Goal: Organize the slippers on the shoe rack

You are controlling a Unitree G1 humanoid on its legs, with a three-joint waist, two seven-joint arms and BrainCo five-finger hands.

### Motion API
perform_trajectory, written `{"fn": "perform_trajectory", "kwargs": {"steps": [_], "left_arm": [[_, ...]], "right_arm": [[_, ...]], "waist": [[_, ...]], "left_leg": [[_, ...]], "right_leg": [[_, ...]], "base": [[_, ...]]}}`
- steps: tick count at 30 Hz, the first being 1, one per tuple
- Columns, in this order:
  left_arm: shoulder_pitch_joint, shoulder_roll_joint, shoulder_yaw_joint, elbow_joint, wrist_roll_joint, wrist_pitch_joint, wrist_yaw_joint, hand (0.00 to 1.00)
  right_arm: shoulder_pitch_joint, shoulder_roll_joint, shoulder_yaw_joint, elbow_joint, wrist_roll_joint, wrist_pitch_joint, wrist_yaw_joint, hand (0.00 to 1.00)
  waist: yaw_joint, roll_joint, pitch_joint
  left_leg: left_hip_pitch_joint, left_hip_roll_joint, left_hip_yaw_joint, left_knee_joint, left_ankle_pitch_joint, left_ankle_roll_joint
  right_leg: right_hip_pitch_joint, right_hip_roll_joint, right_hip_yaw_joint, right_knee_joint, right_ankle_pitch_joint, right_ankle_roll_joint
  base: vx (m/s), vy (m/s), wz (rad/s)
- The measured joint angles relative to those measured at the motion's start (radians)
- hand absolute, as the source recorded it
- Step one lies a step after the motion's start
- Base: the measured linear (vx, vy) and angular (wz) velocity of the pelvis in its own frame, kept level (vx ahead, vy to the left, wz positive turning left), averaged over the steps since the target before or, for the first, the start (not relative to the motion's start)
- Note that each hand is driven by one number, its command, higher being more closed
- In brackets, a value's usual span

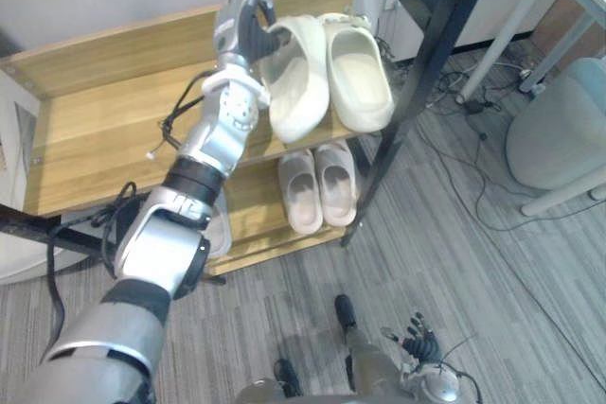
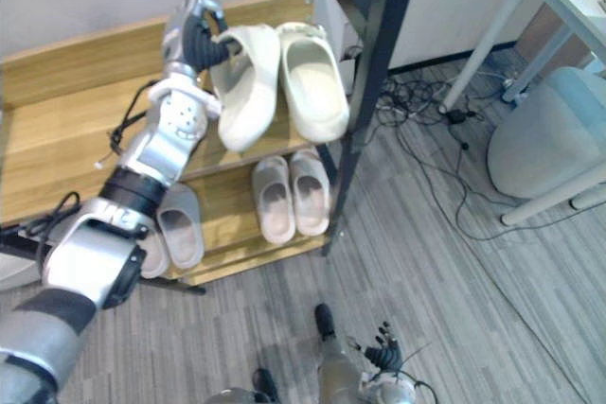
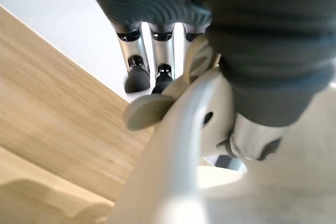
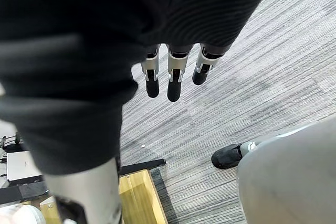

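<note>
The left hand (image 1: 244, 30) is curled round the rim of a cream moulded foam slipper (image 1: 298, 82), which seems tipped sideways on the top shelf of the wooden shoe rack (image 1: 95, 130), touching its mate (image 1: 360, 78). The slipper is probably light, springy and slightly slick, so the rim is likely the surest hold. The right hand (image 1: 417, 340) hangs low, fingers relaxed.

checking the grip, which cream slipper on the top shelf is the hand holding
The left cream slipper, tipped on edge, with the left hand curled round its rim; the right cream slipper lies flat, not held.
</note>
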Motion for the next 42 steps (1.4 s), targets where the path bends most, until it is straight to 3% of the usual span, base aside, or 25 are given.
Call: {"fn": "perform_trajectory", "kwargs": {"steps": [5, 42], "left_arm": [[0.000, 0.001, 0.001, 0.000, 0.000, 0.001, 0.002, 0.00], [0.038, -0.005, 0.076, 0.002, -0.030, 0.001, 0.018, 0.00]], "right_arm": [[0.007, 0.002, 0.015, -0.010, 0.000, 0.000, 0.000, 0.00], [0.000, -0.005, 0.039, 0.032, -0.001, -0.021, -0.001, 0.00]], "waist": [[0.003, -0.015, 0.009], [0.006, -0.025, 0.004]], "left_leg": [[-0.004, 0.001, 0.011, 0.019, -0.012, 0.005], [-0.018, -0.022, -0.061, 0.023, -0.004, 0.022]], "right_leg": [[0.000, 0.000, 0.014, 0.000, 0.004, 0.003], [0.020, -0.029, -0.039, -0.001, 0.005, 0.005]], "base": [[0.00, -0.008, -0.06], [0.01, -0.017, 0.05]]}}
